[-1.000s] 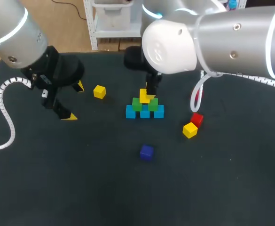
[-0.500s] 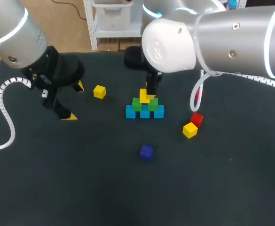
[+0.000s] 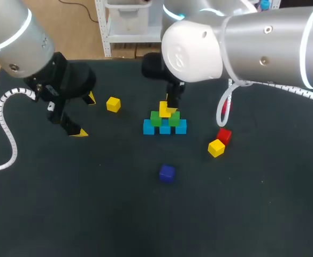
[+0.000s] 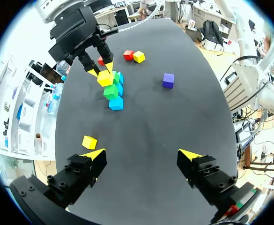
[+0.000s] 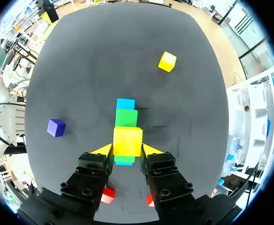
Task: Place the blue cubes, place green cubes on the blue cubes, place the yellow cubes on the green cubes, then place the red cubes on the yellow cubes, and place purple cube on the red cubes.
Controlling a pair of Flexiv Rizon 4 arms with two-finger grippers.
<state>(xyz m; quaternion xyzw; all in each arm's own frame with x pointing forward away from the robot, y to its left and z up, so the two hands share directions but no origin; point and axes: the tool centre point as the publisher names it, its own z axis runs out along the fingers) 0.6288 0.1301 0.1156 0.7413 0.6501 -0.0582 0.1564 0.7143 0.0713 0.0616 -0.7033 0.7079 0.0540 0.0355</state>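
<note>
Three blue cubes [image 3: 165,128] lie in a row mid-table, with two green cubes [image 3: 156,119] on them. My right gripper [image 3: 168,110] is shut on a yellow cube [image 3: 165,111] held right at the top of the green pair; in the right wrist view the yellow cube [image 5: 127,140] sits between both fingers of my right gripper [image 5: 127,150], above green [image 5: 126,117] and blue [image 5: 125,103]. My left gripper [image 3: 85,115] hangs open and empty over the table's left part, beside a loose yellow cube [image 3: 113,104]. The purple cube [image 3: 167,172] lies nearer the front.
A red cube [image 3: 223,135] and another yellow cube [image 3: 216,147] touch each other to the right of the stack. In the left wrist view my left gripper [image 4: 144,157] has the loose yellow cube [image 4: 89,141] just past one finger.
</note>
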